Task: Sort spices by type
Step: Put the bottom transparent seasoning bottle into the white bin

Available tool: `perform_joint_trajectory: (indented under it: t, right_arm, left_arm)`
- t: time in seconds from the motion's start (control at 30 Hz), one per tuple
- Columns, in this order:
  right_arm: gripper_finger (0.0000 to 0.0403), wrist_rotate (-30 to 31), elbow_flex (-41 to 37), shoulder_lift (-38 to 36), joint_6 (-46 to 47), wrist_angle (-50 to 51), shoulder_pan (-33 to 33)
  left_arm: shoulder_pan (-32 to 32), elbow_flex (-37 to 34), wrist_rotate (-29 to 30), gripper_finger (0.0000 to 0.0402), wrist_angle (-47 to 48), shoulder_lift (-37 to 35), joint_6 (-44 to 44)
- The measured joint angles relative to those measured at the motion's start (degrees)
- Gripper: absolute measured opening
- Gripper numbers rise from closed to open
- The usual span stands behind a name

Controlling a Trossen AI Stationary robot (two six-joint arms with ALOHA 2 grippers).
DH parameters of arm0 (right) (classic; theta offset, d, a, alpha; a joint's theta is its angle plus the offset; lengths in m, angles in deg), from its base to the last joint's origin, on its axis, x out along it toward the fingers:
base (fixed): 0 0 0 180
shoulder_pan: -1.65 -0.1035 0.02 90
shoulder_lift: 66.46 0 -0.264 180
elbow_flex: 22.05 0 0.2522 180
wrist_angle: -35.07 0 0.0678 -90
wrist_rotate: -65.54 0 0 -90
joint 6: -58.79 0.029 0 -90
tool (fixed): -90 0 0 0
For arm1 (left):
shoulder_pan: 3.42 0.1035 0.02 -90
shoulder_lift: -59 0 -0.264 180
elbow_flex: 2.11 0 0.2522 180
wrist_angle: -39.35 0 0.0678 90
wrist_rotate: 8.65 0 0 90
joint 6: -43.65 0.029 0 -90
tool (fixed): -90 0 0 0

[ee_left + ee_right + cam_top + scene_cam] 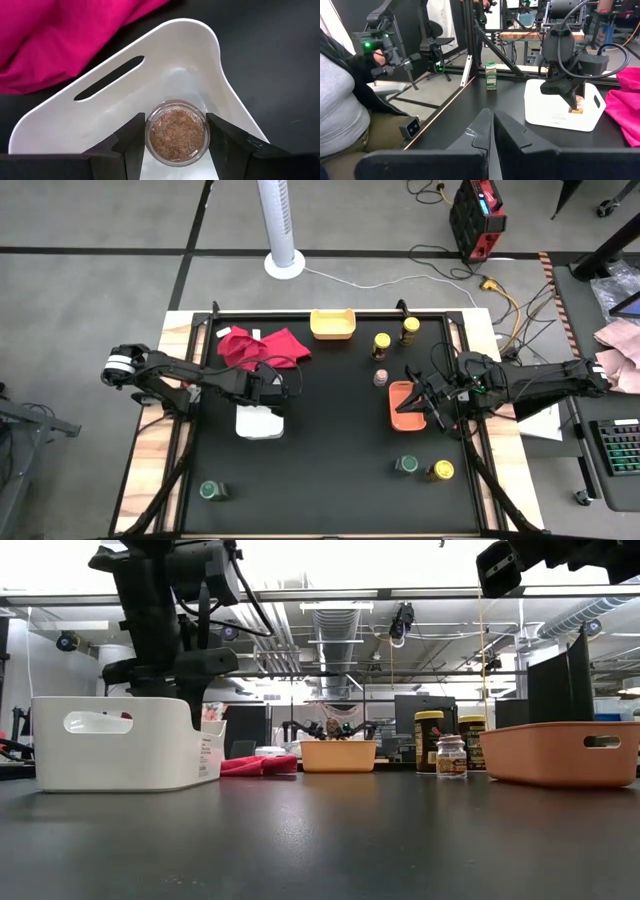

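A pinkish-brown spice jar [176, 132] hangs upright in my left gripper [176, 150], over the inside of the white tray [200, 55], left of the table's middle [260, 423]. My right gripper [492, 127] is shut and empty, level above the orange tray [400, 408] at the right. Two yellow-lidded jars [381, 343] [409, 330] and another pinkish-brown jar [381, 378] stand on the table at the far right. A green-lidded jar [405, 465] and a yellow one [439, 471] stand near right. Another green-lidded jar [212, 491] stands near left. My left gripper pinches the jar's round side wall [149, 135] between its two fingers, one on each opposite side. The fingers come steeply from above, pointing down into the tray. The jar stands upright in the hold; I cannot tell whether its base touches the tray floor.
A red cloth [262, 345] lies just beyond the white tray, toward the far left. A yellow tray [332, 323] sits at the far edge. A seated person [340, 110] is beside the table, past its edge. Bare black tabletop shows in the middle.
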Motion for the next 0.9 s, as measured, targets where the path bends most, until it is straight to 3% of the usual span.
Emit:
perform_joint_trajectory:
  t: [0.4,0.6,0.9]
  right_arm:
    - [0.0013,0.0,0.0,0.0,0.02,0.0,-0.01]
    - [0.0013,0.0,0.0,0.0,0.02,0.02,0.0]
    - [0.0013,0.0,-0.01,0.0,0.04,0.02,-0.02]
  left_arm:
    - [2.32,0.0,-1.87,0.0165,-0.42,0.0,8.45]
    - [2.63,0.22,-5.98,0.0165,-0.52,-0.74,22.23]
    - [2.74,0.35,-6.43,0.0165,-2.49,-2.57,43.83]
